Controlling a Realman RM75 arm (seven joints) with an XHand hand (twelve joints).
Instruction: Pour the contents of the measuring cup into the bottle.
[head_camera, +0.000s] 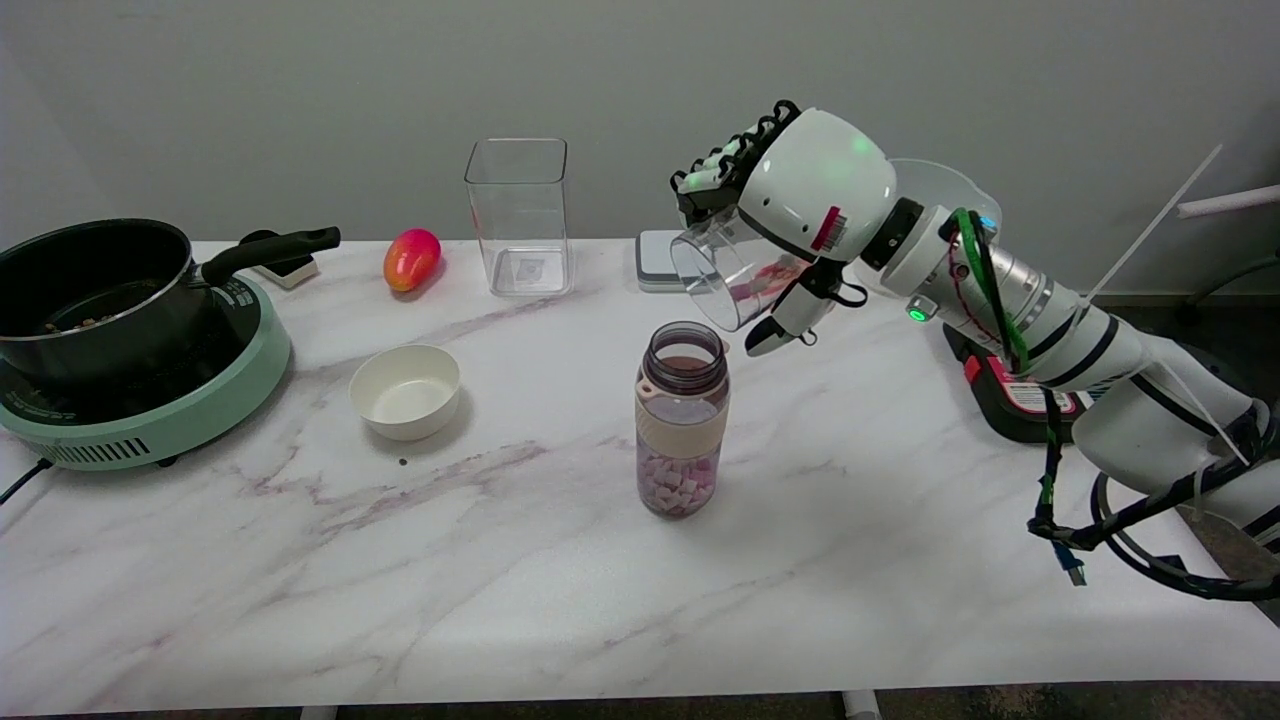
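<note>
Right hand (800, 215) gripped cup (725, 270), tipped on side, mouth toward left, above and right of open bottle (682, 420) holding pink pieces.

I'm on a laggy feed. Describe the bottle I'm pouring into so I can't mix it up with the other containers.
On the marble table, look at the middle, just below the tilted measuring cup held by the right hand. The bottle stands upright there, lid off. Unlike the empty clear square container behind and the white bowl, it is tinted, with a beige band and pink pieces at the bottom.
</note>
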